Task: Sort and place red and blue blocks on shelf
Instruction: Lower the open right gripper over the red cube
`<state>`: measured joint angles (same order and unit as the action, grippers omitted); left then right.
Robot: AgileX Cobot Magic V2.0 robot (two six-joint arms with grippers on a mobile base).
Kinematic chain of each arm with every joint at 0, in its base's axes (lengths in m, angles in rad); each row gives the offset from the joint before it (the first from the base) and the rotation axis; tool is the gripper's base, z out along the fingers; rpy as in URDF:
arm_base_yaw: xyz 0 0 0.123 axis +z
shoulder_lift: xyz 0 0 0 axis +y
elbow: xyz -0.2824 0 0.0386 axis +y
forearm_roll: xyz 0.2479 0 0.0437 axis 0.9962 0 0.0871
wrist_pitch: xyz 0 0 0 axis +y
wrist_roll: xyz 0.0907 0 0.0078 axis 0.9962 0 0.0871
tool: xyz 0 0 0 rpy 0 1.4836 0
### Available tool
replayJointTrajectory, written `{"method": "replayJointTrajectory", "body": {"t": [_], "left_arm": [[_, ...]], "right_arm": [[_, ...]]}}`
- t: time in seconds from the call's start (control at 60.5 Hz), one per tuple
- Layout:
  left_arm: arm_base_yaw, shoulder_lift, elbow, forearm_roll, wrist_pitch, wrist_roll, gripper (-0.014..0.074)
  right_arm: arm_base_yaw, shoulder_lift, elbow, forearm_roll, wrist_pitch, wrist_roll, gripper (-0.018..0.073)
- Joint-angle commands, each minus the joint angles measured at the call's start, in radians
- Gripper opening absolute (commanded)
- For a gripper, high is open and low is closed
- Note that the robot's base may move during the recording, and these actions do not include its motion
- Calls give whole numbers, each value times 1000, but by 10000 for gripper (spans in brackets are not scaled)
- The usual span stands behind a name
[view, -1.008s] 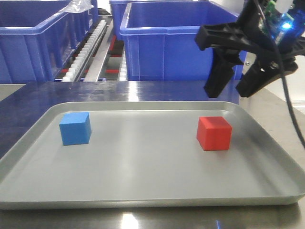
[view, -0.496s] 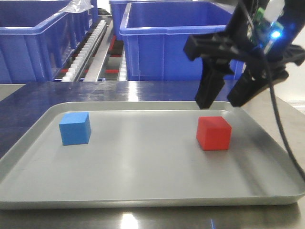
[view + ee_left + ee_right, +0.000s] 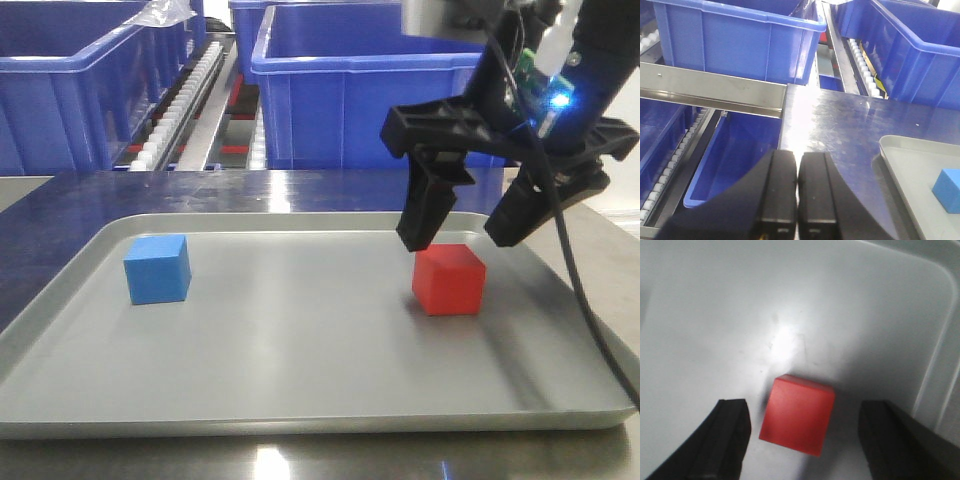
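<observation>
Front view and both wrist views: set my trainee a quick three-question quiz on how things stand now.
1. True or false: the right gripper is shut on the small bright red cube.
2. Where does the small mid-blue cube rest? A) in a large blue plastic bin B) on the shallow grey metal tray C) on the shelf's white rollers
3. Fill in: the left gripper is ___ (open/shut).
Key: 1 false, it is open and not touching the cube; 2 B; 3 shut.

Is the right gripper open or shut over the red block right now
Open. The right gripper has its fingers spread wide either side of the red block, gaps showing on both sides.
</observation>
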<state>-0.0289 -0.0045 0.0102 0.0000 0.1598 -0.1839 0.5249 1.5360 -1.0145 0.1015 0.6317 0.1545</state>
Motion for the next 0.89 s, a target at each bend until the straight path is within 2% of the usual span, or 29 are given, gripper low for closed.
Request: {"method": "replayJointTrajectory", "body": {"t": [0.0, 0.297, 0.644, 0.876], "left_arm": [[1, -14, 22, 0, -92, -4, 135], [1, -14, 22, 0, -92, -4, 135], [1, -14, 22, 0, -92, -4, 135], [1, -14, 22, 0, -92, -4, 135]], "right_arm": [[-2, -24, -37, 6, -24, -5, 563], [2, 35, -102, 6, 43, -5, 563], [23, 38, -103, 4, 49, -5, 563], [23, 38, -103, -45, 69, -5, 563]]}}
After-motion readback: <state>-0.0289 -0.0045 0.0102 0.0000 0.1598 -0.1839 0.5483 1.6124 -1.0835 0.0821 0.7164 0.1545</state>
